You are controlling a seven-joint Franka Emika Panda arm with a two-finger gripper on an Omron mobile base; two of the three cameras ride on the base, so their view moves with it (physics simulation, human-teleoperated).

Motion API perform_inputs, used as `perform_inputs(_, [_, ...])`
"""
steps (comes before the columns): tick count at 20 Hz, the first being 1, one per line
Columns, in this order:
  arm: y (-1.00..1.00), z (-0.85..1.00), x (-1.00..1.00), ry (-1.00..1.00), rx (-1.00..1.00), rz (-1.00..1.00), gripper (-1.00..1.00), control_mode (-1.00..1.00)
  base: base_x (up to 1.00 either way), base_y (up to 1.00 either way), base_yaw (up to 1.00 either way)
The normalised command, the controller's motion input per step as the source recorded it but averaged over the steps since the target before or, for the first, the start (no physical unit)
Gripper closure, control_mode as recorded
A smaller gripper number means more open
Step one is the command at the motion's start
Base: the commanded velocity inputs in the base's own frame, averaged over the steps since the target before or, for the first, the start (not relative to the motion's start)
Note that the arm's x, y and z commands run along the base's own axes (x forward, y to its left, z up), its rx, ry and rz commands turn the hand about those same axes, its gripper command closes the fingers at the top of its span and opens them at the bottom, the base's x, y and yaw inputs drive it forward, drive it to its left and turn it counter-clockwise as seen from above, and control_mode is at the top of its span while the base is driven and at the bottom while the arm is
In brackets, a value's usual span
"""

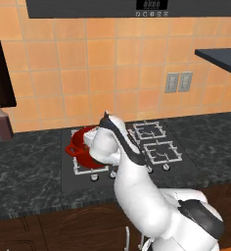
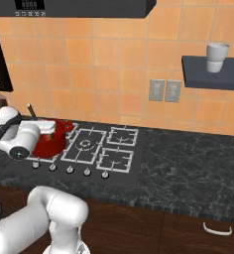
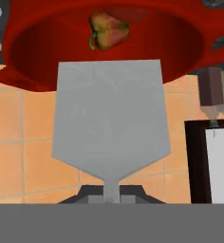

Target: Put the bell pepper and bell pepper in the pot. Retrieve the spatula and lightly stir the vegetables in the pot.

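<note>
Stirring step, by the look of it: spatula (image 3: 111,118) already fetched, handle clamped between the shut fingers of the gripper (image 3: 111,198), pale squarish blade reaching out toward the mouth of the pot (image 3: 33,71). Seen along the hand, blade edge level with the near rim of the pot, overlapping it, whether touching cannot be told; not yet down among the contents, judging by the blade's clean outline against the tiled wall.

Inside the pot: one bell pepper (image 3: 108,31), red-orange with a greenish stem, lying on the floor of the pot beyond the blade. Red patch just beside it, toward the far wall of the pot, possibly the second pepper, too little shown to be sure. Nothing else discernible in the pot.

Pot (image 1: 77,143) sitting on the burner at the left end of the stove (image 1: 156,147), half hidden behind the white arm in the left base view; in the right base view pot (image 2: 52,141) with the white gripper in front of it and a thin handle poking up at its rim.

Next move, as a judgement: tipping the blade over the near rim and lowering it to the pepper, then short gentle sweeps around the floor of the pot. Calls for a light touch, keeping clear of the pot wall so as not to shove the pot off the burner or flick the pepper out.
</note>
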Motion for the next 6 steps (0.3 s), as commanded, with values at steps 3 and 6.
perform_inputs(3, [-0.02, 0.49, -0.47, 0.24, 0.02, -0.09, 1.00, -1.00, 0.00, 0.00, 0.00])
perform_inputs(6, [0.00, 0.00, -0.01, 0.39, 0.00, -0.06, 1.00, -1.00, 0.00, 0.00, 0.00])
